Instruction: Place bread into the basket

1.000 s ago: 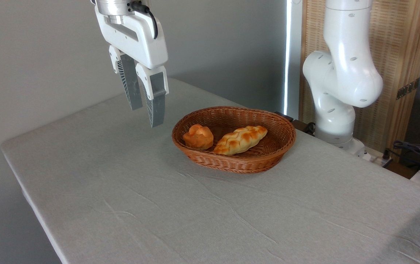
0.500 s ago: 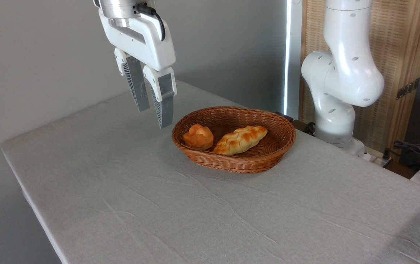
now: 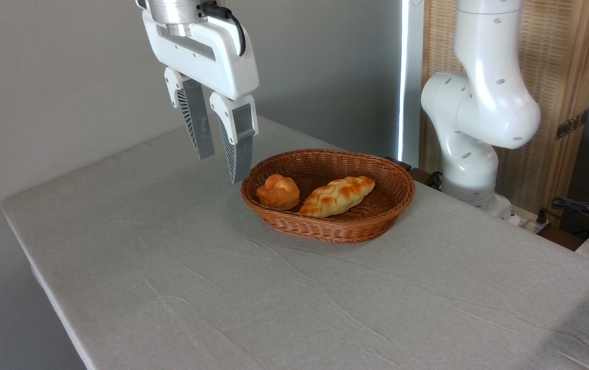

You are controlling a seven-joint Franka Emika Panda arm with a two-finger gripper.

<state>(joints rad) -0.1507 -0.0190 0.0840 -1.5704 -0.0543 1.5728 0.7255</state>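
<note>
Quick headcount from my side of the table

So I count one wicker basket (image 3: 376,216), and two baked things sitting in it: one long braided bread (image 3: 336,196) and one small round orange bun (image 3: 277,191). One table (image 3: 222,288) with a grey cloth under it all. Then there's me: one gripper (image 3: 221,167), two fingers (image 3: 238,149), a gap between them.

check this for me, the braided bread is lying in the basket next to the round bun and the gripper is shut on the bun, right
Not quite. The braided bread does lie in the basket beside the round bun, but the camera view shows the gripper empty, fingers apart, hanging above the table left of the basket, clear of the bun.
</note>
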